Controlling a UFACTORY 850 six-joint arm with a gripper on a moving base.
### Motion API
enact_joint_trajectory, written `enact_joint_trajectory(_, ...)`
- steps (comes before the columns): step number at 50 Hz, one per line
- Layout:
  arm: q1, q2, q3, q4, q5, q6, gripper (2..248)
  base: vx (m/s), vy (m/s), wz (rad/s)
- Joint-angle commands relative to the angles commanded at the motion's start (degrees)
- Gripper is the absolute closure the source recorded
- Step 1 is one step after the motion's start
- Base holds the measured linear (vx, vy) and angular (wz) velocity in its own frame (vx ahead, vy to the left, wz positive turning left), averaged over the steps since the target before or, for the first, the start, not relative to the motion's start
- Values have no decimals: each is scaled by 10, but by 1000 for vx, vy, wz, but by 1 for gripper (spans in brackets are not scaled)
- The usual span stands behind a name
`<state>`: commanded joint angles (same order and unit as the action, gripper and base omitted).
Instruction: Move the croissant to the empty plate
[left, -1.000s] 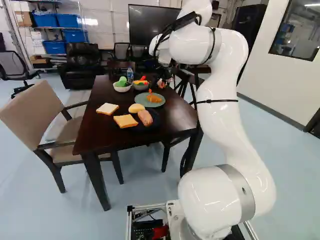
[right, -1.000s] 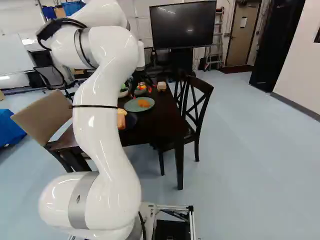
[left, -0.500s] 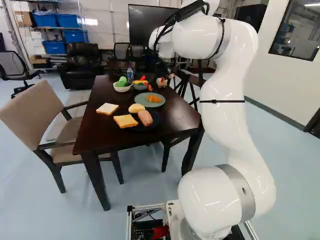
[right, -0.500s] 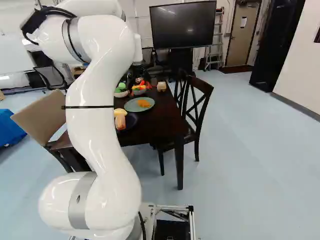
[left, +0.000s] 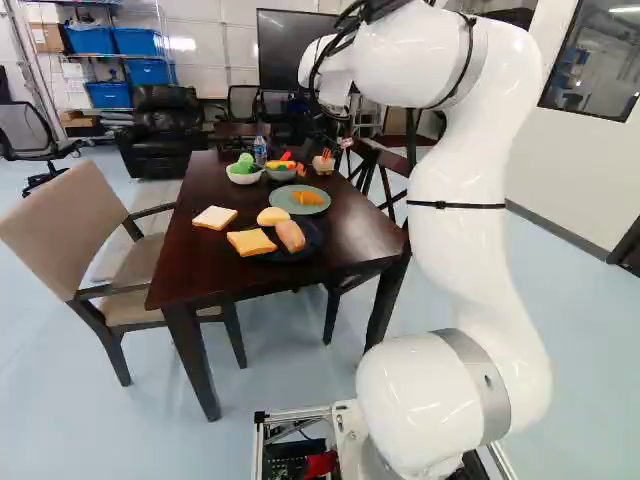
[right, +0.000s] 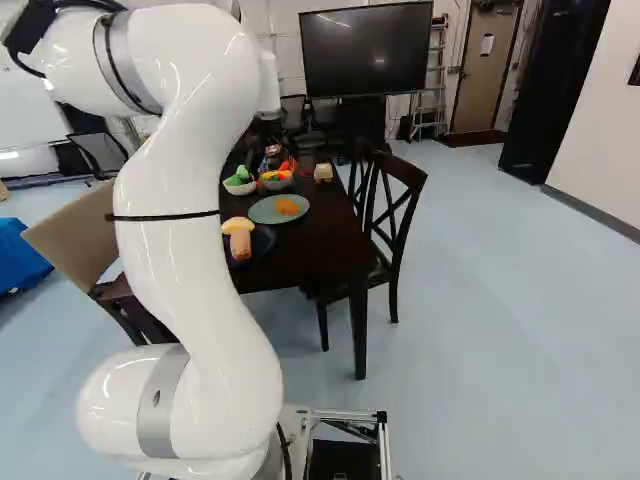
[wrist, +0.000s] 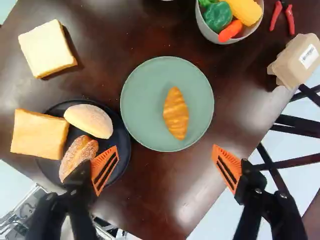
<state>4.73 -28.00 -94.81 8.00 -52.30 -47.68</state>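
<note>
The orange-brown croissant (wrist: 175, 113) lies on the round green plate (wrist: 142, 102), right of the middle in the wrist view; the left base view shows the same croissant (left: 308, 198). Beside it is a dark plate (wrist: 124, 159) bearing a pale roll (wrist: 90, 120), a sugared bread (wrist: 77, 154) and part of a bread slice (wrist: 39, 134). My gripper (right: 270, 132) hangs below the white wrist, above the table. In the wrist view the gripper (wrist: 165, 161) stands open, its orange pads wide apart with nothing between them; green plate and croissant lie ahead of the fingertips.
Another bread slice (wrist: 47, 48) lies on the dark table (left: 205, 265). Beyond the plates stand a bowl of toy vegetables (wrist: 200, 22), another bowl (left: 244, 178) and a bottle (left: 260, 150). A small carton (wrist: 295, 61) sits near the edge. Chairs (right: 395, 215) flank the table.
The arm's upper part has swung right in the left base view and left in the right base view, and the gripper has risen. Base, plates and croissant have not shifted.
</note>
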Motion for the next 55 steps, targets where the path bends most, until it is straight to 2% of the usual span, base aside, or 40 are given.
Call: enact_joint_trajectory(55,0,6,3,0,-3,0,3,0,0,0)
